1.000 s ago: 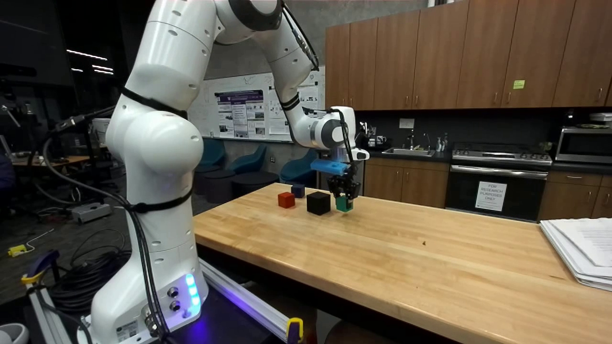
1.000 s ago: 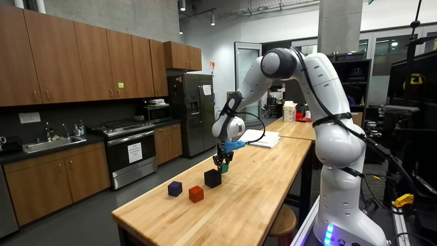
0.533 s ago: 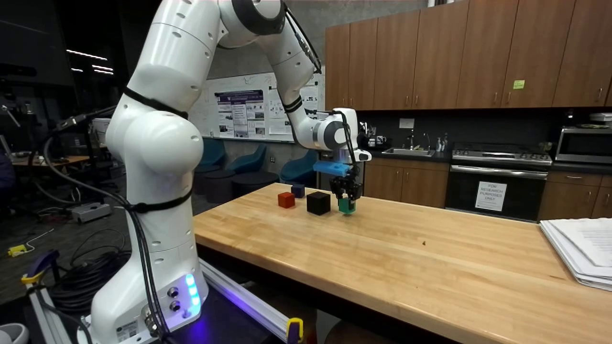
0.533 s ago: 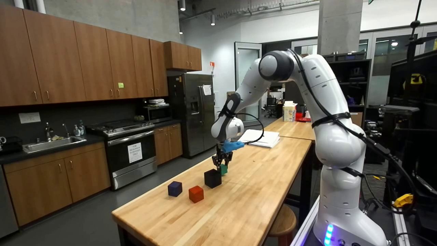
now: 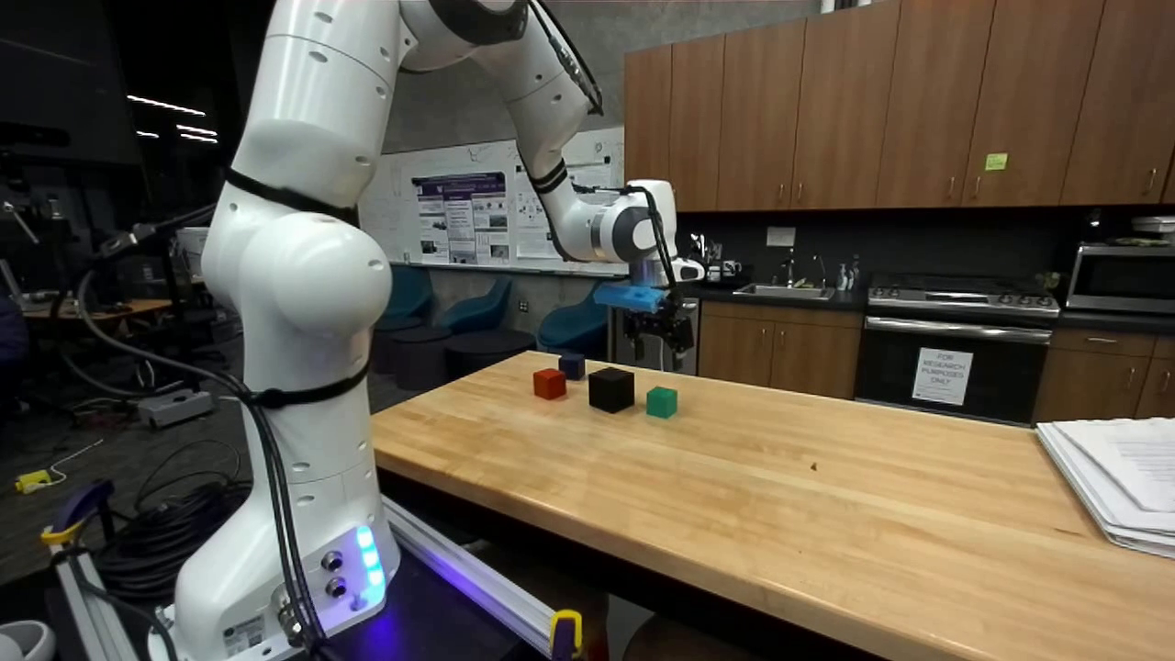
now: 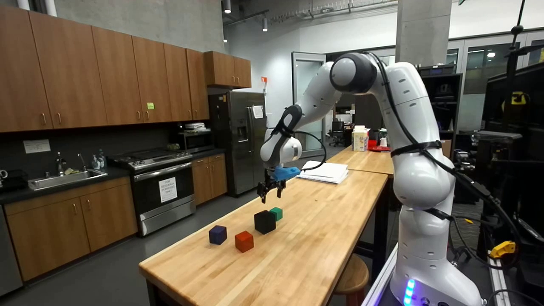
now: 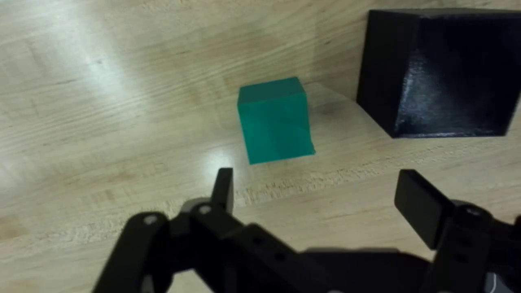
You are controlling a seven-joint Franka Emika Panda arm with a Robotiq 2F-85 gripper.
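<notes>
The gripper hangs above the table with its fingers spread wide apart and has hold of nothing. A blue part juts out just over the fingers. Lower down is the green cube, sitting flat on the table, near the gripper yet touched by neither finger. Just beside the cube, with a narrow gap between, stands the black cube (clearly the bigger of the two, with a shine on one face). Past the black cube, on the side away from the green one, are the red cube and the blue cube, near each other but apart. Farther along the table, well apart from all four cubes, lies a stack of papers. Beyond the table, in both exterior views, come the stove, with a paper sign on its front, and the sink, set into a dark counter. Over the counter run brown cupboards, one door bearing a yellow-green note. The fridge, seen in an exterior view, stands farther off, past the stove.
</notes>
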